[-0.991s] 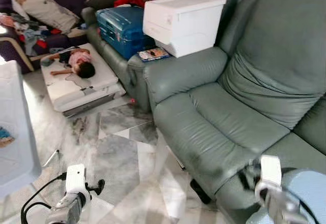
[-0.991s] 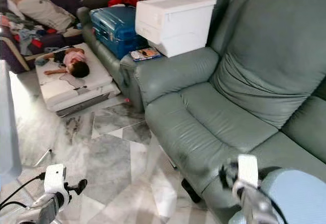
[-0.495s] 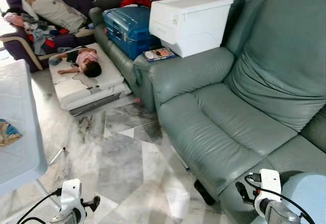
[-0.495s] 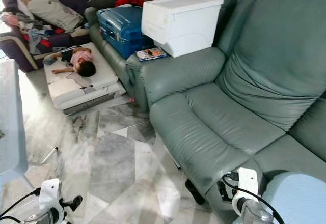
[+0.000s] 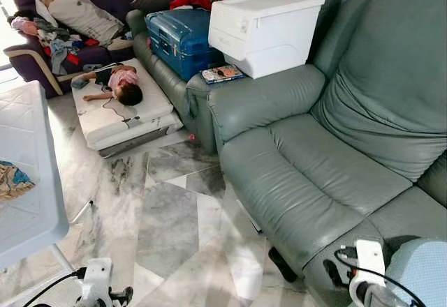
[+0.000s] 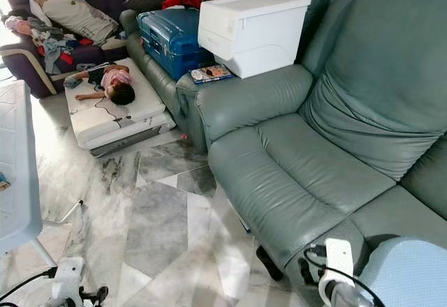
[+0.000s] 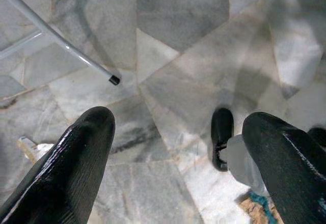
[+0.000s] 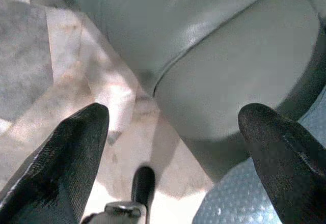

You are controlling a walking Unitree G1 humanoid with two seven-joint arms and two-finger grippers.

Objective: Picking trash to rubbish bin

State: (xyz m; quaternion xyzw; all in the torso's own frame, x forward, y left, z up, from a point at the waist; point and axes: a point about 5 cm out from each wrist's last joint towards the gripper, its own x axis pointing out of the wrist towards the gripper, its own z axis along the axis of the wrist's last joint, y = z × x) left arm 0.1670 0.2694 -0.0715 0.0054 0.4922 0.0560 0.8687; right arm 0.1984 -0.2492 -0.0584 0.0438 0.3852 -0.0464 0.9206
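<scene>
No rubbish bin can be made out, and the only candidate trash is uncertain: a small pale scrap [image 7: 31, 148] on the marble floor [image 5: 167, 216], well out from the green sofa [image 5: 335, 146].

The left claw [image 7: 173, 158] hangs over the floor off the sofa's front edge, fingers spread wide, holding nothing. The right claw [image 8: 173, 152] hangs at the sofa's front edge, likewise wide apart and empty.

I judge this the searching step; next comes finding trash and the bin.

Open floor runs out from the sofa's front edge. The white tabletop [image 5: 28, 181] and its thin leg [image 7: 56, 38] bound it opposite the sofa; a person lies on a mattress [image 5: 122, 115] beside the sofa's far arm, to be kept clear of.
</scene>
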